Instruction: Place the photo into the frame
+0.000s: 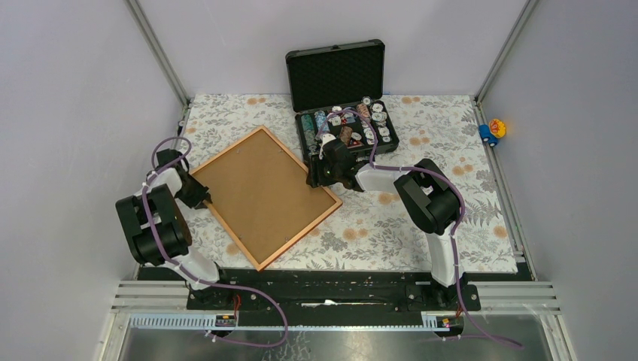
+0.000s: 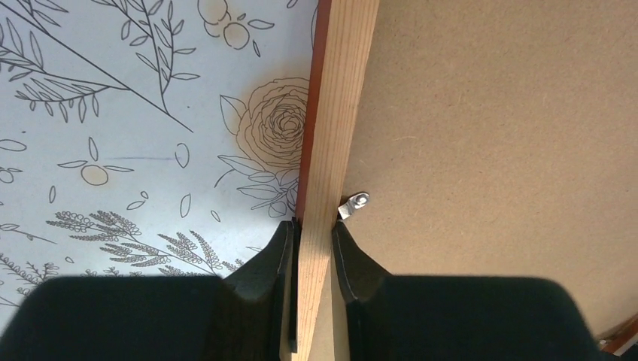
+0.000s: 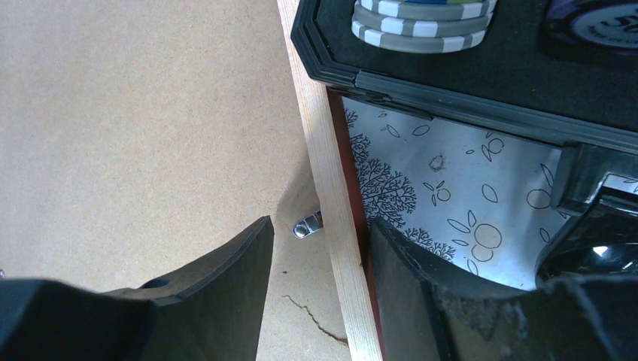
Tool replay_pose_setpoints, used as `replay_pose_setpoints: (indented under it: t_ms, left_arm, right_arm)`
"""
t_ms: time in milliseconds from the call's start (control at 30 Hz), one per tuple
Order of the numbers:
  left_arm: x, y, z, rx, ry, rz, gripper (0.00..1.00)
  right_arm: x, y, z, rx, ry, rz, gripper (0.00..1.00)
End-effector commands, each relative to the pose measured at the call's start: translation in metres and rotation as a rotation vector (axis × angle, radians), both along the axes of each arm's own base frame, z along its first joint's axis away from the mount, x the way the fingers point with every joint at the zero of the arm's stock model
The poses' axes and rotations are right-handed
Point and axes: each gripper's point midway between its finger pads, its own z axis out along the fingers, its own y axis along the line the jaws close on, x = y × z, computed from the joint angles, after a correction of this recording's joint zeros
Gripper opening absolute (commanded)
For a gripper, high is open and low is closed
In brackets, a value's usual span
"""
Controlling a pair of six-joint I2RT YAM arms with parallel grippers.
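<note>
On floral tablecloth [image 1: 421, 226], thin orange-brown wooden picture frame [image 1: 301, 234]: I judge light, rigid, best held by rails. My left gripper [image 2: 314, 248] clamps one rail; right gripper [image 3: 320, 229] gapes astride opposite rail.

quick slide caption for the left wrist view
Close-up: left gripper pinches the frame rail beside a metal clip on the backing board.
</note>
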Motion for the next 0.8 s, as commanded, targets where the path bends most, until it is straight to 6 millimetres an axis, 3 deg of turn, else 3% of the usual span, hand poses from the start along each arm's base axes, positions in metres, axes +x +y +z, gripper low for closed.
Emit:
replay_pose_setpoints:
  t_ms: [0, 33, 167, 400, 567, 767]
  left_arm:
    - [-0.014, 0.011, -0.018, -0.008, 0.052, 0.052, 0.09]
    - [-0.012, 0.010, -0.015, -0.013, 0.040, 0.046, 0.10]
    - [-0.005, 0.005, 0.006, -0.016, -0.037, 0.028, 0.42]
    - [0.020, 0.002, 0.068, 0.091, -0.244, -0.025, 0.74]
    - [0.056, -0.023, 0.109, 0.132, -0.376, -0.137, 0.77]
    - [0.111, -0.049, 0.115, 0.061, -0.396, -0.158, 0.79]
  right_arm:
    - [-0.011, -0.001, -0.011, -0.004, 0.060, 0.020, 0.57]
    - [-0.011, -0.001, -0.011, -0.003, 0.061, 0.020, 0.57]
    - [-0.012, 0.000, -0.011, -0.003, 0.062, 0.021, 0.57]
    - [-0.011, 0.001, -0.011, 0.003, 0.065, 0.023, 0.57]
    - [-0.012, 0.001, -0.013, 0.001, 0.070, 0.022, 0.57]
    - [-0.012, 0.001, -0.013, 0.002, 0.073, 0.022, 0.57]
